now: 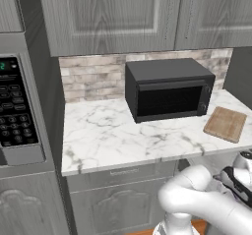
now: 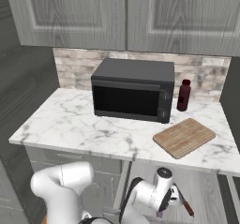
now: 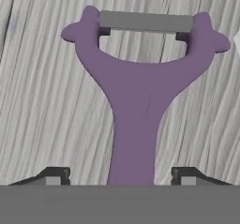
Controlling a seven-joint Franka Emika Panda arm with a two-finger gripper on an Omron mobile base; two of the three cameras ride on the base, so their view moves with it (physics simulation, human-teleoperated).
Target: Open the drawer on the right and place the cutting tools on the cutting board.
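A purple T-shaped cutting tool with a grey blade bar lies flat on the pale wood-grain floor of the open drawer. My gripper is open and straddles its handle, with a gap on each side between handle and fingertips. From the right base view, the gripper reaches down into the drawer below the counter edge. A slim knife with a reddish-brown handle lies just right of it. The light-brown cutting board rests on the marble counter, right of the microwave.
A black microwave stands at the back of the counter, with a dark red bottle beside it. Grey upper cabinets hang above. A tall oven unit with a keypad is at the far left.
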